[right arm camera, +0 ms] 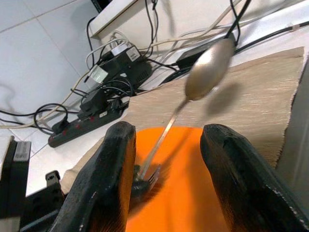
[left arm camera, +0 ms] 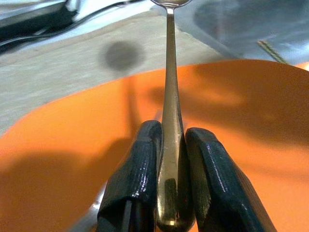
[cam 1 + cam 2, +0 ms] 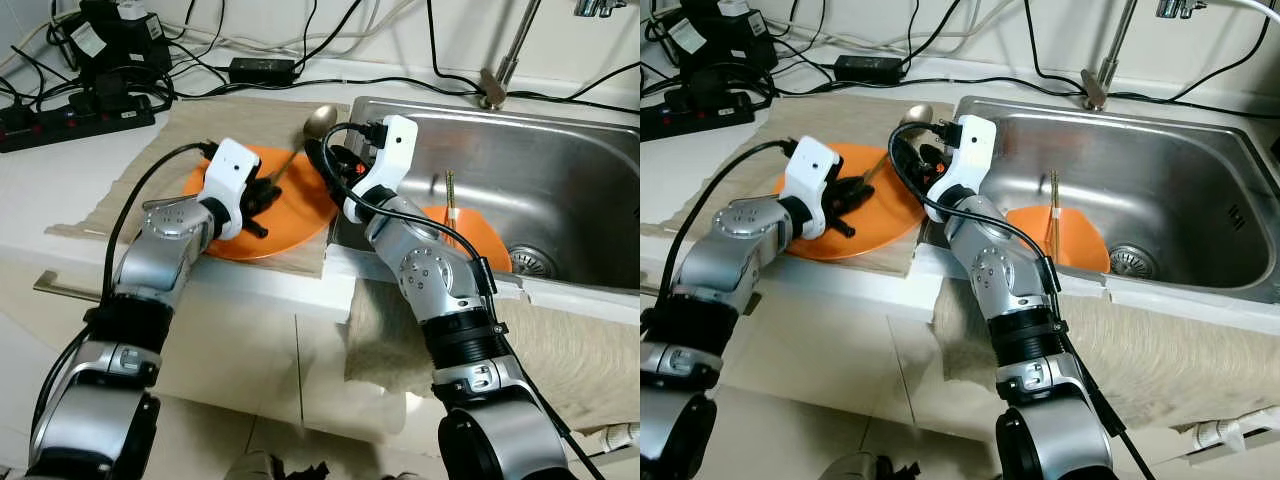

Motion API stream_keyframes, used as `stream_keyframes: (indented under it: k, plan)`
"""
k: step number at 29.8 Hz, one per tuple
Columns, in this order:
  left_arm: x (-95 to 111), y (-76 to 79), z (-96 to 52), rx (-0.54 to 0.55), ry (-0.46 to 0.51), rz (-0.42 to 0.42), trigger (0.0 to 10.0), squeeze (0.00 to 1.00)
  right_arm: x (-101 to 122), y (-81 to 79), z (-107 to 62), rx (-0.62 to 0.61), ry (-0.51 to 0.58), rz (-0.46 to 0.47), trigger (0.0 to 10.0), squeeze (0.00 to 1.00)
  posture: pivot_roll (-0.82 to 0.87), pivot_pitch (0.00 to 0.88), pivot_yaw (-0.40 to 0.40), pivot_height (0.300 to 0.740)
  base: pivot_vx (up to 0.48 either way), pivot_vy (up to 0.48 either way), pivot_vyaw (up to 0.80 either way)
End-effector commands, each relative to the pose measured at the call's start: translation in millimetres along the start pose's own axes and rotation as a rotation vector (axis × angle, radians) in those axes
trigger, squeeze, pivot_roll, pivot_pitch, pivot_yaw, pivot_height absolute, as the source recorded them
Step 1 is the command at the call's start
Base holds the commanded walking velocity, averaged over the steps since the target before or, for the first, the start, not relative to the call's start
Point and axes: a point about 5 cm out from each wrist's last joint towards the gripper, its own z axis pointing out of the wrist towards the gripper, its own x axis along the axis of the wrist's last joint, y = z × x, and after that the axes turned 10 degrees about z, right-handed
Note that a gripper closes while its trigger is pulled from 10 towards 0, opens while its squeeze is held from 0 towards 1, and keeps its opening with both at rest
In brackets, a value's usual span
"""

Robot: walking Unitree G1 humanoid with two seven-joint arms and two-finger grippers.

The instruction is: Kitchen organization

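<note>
A metal spoon [image 2: 170, 121] is held by its handle between the two black fingers [image 2: 133, 179] of the left tool [image 3: 262, 200], which are closed tight against it. The spoon is raised above an orange plate [image 3: 290, 225] and slants away to the far right, so that its bowl [image 3: 320, 120] is seen over the beige cloth [image 3: 200, 125] near the sink's left rim. The plate is laid on that cloth, on the white tabletop [image 3: 60, 190], just left of the sink.

The right tool [image 3: 335, 165] is placed at the plate's right edge, beside the left rim of the sink, with its fingers [image 1: 104, 179] spread wide and nothing between them; through the gap the spoon, the plate and the left tool are seen in the right wrist view.

A second orange plate [image 3: 1080, 245] is lying in the stainless steel sink [image 3: 560, 160], near the drain [image 3: 530, 262], and a pair of chopsticks [image 3: 451, 200] is resting across it. A faucet [image 3: 505, 55] is mounted behind the sink at the far edge. Another beige cloth [image 3: 570, 350] is draped over the near edge of the tabletop to the right. At the far left, a black power strip [image 3: 70, 120] and a tangle of black cables [image 3: 200, 45] are set against the white wall.
</note>
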Motion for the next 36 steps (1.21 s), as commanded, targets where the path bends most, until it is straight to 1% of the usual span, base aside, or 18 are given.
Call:
stream_keyframes:
  k: [1,5,9,12,14,15,16,17,19,22,23,25,29,36]
  plan:
    - [0,-9.9,-1.9,0.048,-0.010,0.012,0.0,0.00,-3,-23.0,5.4,0.060,0.006,0.034,10.0,0.00,0.09,0.038,0.016,0.740,0.000,0.000,0.00]
    - [5,-16.7,-2.0,0.077,0.009,0.011,0.0,0.00,-3,-21.5,4.6,0.052,0.007,0.035,10.0,0.00,0.08,0.037,0.016,0.740,0.000,0.000,0.00]
    - [14,-13.3,-0.9,0.052,0.051,0.021,0.0,0.00,-3,-20.5,4.4,0.047,0.006,0.042,10.0,0.00,0.08,0.037,0.017,0.740,0.000,0.000,0.00]
    - [22,-10.2,0.3,0.042,0.095,0.012,0.0,0.00,-3,-19.4,5.0,0.045,0.001,0.060,10.0,0.00,0.09,0.038,0.016,0.740,0.000,0.000,0.00]
    - [24,-10.4,0.5,0.044,0.105,0.004,0.0,0.00,-4,-19.3,5.2,0.046,-0.002,0.069,10.0,0.00,0.09,0.038,0.016,0.740,0.000,0.000,0.00]
    - [29,-11.9,0.0,0.049,0.132,0.004,0.0,0.00,-5,-18.3,5.5,0.046,-0.010,0.083,10.0,0.00,0.09,0.037,0.015,0.740,0.000,0.000,0.00]
    - [29,-11.9,0.0,0.049,0.132,0.004,0.0,0.00,-5,-18.3,5.5,0.046,-0.010,0.083,10.0,0.00,0.09,0.037,0.015,0.740,0.000,0.000,0.00]
    - [35,-11.9,-0.9,0.042,0.161,0.003,0.0,0.00,-6,-17.1,5.7,0.043,-0.016,0.090,10.0,0.00,0.09,0.036,0.015,0.740,0.000,0.000,0.00]
    - [38,-11.2,-1.3,0.034,0.176,0.001,0.0,0.00,-7,-16.4,5.8,0.041,-0.018,0.093,10.0,0.00,0.09,0.036,0.014,0.740,0.000,0.000,0.00]
    - [44,-3.6,-2.0,-0.010,0.207,0.007,0.0,0.00,-8,-15.1,6.3,0.036,-0.020,0.082,10.0,0.00,0.09,0.035,0.014,0.740,0.000,0.000,0.00]
    - [44,-3.6,-2.0,-0.010,0.207,0.007,0.0,0.00,-8,-15.1,6.3,0.036,-0.020,0.082,10.0,0.00,0.09,0.035,0.014,0.740,0.000,0.000,0.00]
    - [45,2.3,-2.0,-0.036,0.220,0.000,0.0,0.00,-9,-14.0,7.1,0.032,-0.023,0.071,10.0,0.00,0.09,0.033,0.014,0.740,0.000,0.000,0.00]
    - [45,8.1,-2.4,-0.058,0.227,-0.005,0.0,0.00,-11,-12.9,8.2,0.030,-0.028,0.059,10.0,0.00,0.09,0.031,0.013,0.740,0.000,0.000,0.00]
    - [39,11.7,-3.9,-0.075,0.206,-0.002,0.0,0.00,-12,-14.0,8.8,0.035,-0.028,0.053,10.0,0.00,0.10,0.028,0.011,0.740,0.000,0.000,0.00]
